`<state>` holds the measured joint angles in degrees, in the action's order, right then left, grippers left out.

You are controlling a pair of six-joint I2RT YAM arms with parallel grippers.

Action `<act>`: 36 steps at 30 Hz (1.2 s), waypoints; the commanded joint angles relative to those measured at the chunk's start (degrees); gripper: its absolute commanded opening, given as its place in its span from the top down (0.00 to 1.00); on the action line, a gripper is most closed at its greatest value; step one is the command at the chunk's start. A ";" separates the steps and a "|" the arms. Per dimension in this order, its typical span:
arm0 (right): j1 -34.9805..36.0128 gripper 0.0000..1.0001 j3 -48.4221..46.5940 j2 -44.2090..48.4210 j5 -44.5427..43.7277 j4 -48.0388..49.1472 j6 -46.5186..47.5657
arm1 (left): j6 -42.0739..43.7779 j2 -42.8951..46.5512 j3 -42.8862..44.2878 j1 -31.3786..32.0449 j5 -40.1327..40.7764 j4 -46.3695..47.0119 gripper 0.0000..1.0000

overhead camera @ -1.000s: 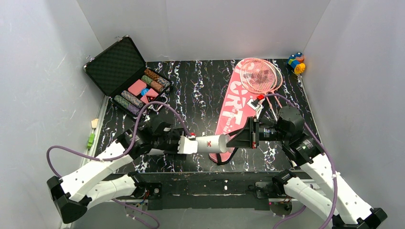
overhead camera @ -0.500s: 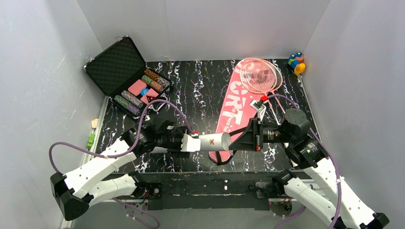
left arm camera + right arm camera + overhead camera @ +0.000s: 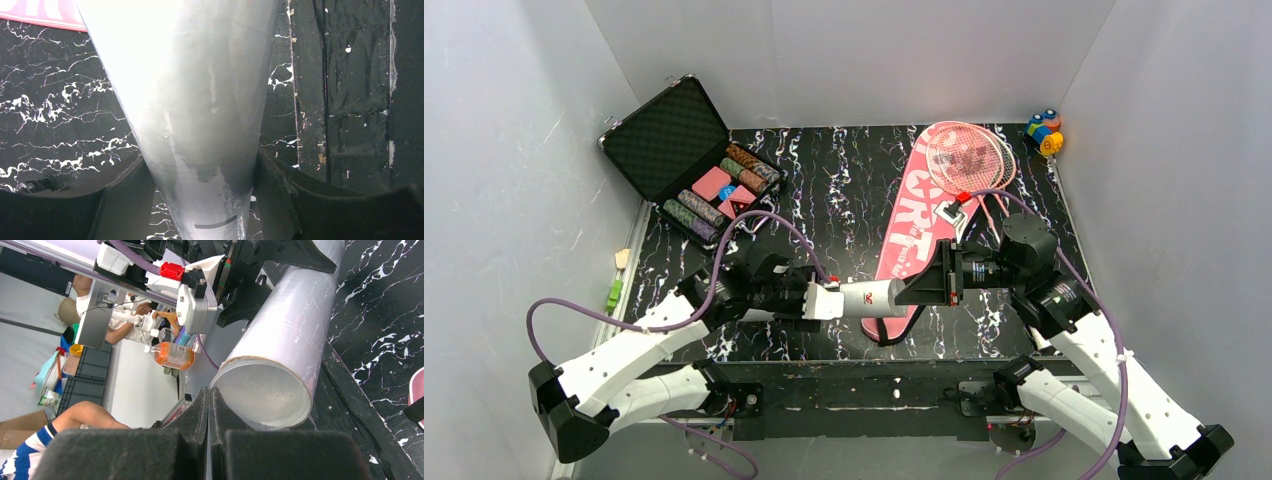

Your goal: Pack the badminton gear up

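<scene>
My left gripper (image 3: 839, 299) is shut on a long white tube (image 3: 879, 297), holding it tilted above the table's near edge. In the left wrist view the tube (image 3: 195, 115) fills the middle, with a black finger (image 3: 280, 195) pressed against each side. My right gripper (image 3: 906, 295) is shut and empty, its tips at the tube's open end. In the right wrist view its fingertips (image 3: 209, 402) sit just left of the tube's rim (image 3: 265, 390). Two pink-framed rackets (image 3: 969, 158) lie on the pink "SPORT" cover (image 3: 914, 225) at the back right.
An open black case of poker chips (image 3: 694, 160) sits at the back left. A small multicoloured toy (image 3: 1044, 131) is in the back right corner. The cover's black strap (image 3: 879, 335) loops below the tube. White walls enclose the table.
My left arm has shifted the tube slightly to the right. My right gripper shifted slightly to the right, then left again, at the tube's open end. Both grippers keep their states.
</scene>
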<state>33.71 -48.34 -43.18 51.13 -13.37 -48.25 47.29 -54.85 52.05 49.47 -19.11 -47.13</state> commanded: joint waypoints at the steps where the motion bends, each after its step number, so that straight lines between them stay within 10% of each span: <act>1: -0.33 0.99 -0.56 0.67 -0.59 2.47 0.62 | 0.96 2.29 -0.61 0.62 -1.56 2.37 0.51; 36: 4.34 0.99 -13.86 -0.95 -13.61 -16.82 10.35 | -0.07 1.41 -1.15 0.80 -0.75 3.04 0.50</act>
<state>37.76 -56.58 -44.97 40.75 -27.53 -41.32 46.57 -54.33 51.03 49.74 -18.48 -45.80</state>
